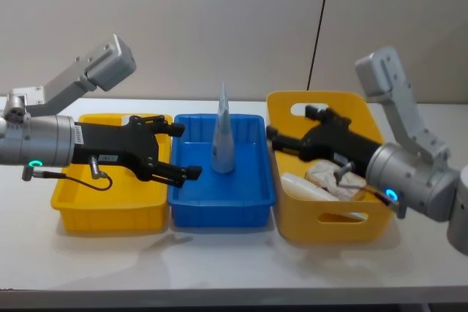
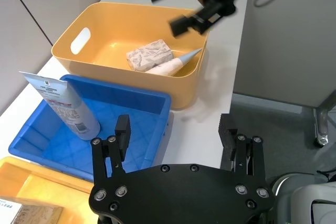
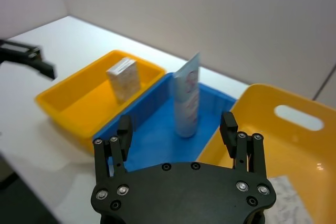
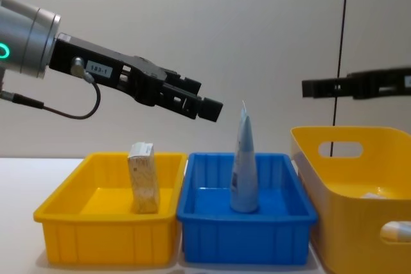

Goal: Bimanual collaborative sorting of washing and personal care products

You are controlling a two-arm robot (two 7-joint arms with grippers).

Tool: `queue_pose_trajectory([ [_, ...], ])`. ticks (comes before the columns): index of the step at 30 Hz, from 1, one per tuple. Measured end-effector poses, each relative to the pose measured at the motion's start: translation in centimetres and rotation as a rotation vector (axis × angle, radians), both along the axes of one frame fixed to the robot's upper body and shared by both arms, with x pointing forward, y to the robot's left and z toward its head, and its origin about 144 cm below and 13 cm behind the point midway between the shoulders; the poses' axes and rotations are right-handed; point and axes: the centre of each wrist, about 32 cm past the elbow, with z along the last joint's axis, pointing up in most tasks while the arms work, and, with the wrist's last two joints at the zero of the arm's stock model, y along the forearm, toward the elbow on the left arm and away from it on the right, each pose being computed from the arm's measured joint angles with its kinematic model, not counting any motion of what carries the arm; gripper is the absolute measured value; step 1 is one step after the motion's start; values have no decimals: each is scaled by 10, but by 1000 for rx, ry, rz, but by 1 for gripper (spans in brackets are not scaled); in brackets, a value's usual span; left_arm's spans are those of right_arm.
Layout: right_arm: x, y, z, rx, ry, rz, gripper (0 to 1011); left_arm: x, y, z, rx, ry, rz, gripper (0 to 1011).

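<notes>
A pale blue-white tube (image 1: 223, 137) stands upright in the blue bin (image 1: 219, 210). The small beige carton (image 4: 144, 178) stands in the low yellow bin (image 4: 96, 235) on the left. In the tall yellow bin (image 1: 329, 228) on the right lie the white leaf-print pack (image 2: 150, 54) and a second tube (image 2: 173, 65). My left gripper (image 1: 186, 151) hovers open and empty over the seam between the low yellow bin and the blue bin. Above the tall bin's left rim, my right gripper (image 1: 289, 123) is open and holds nothing.
The three bins stand side by side on a white table (image 1: 234, 268), with bare table in front of them. A wall with a thin black seam is behind. The table's edge drops off beyond the tall bin (image 2: 220, 103).
</notes>
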Motion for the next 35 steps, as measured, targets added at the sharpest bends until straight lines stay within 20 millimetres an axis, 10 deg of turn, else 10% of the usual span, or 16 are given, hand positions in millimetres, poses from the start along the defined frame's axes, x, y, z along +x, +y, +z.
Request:
queue_pose_trajectory([
  [35, -29, -1, -15, 5, 84, 190, 1000, 0, 0, 0, 0, 0, 0, 1001],
])
